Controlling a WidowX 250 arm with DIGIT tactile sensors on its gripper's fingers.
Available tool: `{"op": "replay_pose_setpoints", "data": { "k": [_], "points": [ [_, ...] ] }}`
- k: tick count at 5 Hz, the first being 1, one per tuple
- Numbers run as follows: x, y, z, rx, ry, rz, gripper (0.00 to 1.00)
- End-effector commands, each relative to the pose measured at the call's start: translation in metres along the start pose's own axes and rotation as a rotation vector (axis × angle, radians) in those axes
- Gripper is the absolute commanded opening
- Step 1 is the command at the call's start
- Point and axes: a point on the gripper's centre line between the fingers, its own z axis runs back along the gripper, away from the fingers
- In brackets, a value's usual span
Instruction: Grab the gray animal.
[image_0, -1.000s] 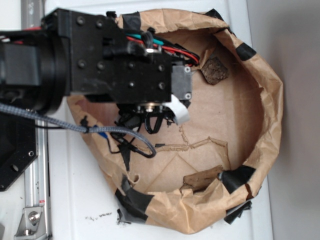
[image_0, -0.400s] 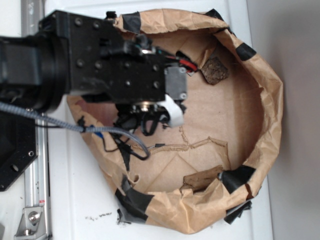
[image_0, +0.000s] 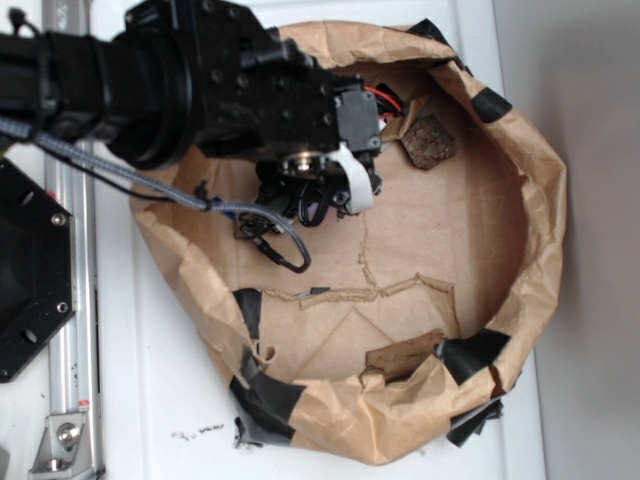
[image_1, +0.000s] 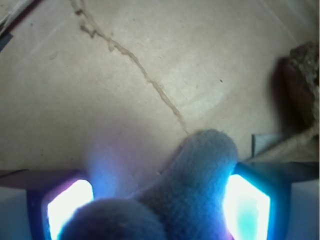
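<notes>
Gripping the gray animal (image_1: 192, 185), the claw (image_1: 159, 200) has a glowing finger (image_1: 245, 205) on each side of the plush; wrist view shows a gray limb or ear sticking forward between them, pads pressed against it, so clamped on the toy. In the exterior view the claw (image_0: 340, 185) sits over the upper-left part of the brown paper bowl (image_0: 540, 230), and the animal is hidden under the arm there. Paper floor below looks lifted clear of the plush, but contact can't be judged. Dark brown chunk (image_0: 430, 140) lies near the top rim, just right of the claw. Torn crease (image_1: 135, 60) runs across the paper. Bowl sits on the white counter (image_0: 170, 400).
</notes>
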Motion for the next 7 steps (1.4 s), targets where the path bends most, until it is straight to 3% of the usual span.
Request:
{"op": "replay_pose_setpoints", "data": {
  "k": [1,3,4,5,6,7],
  "points": [
    [0.014,-0.011,0.011,-0.035,-0.010,-0.034,0.00],
    [0.060,-0.025,0.110,-0.053,-0.098,0.096,0.00],
    [0.077,-0.023,0.132,-0.048,-0.074,0.186,0.00],
    [0.083,-0.015,0.127,-0.092,-0.080,0.298,0.00],
    [0.077,-0.005,0.121,-0.186,-0.085,0.401,0.00],
    [0.073,-0.001,0.120,-0.164,-0.099,0.432,0.00]
  ]
}}
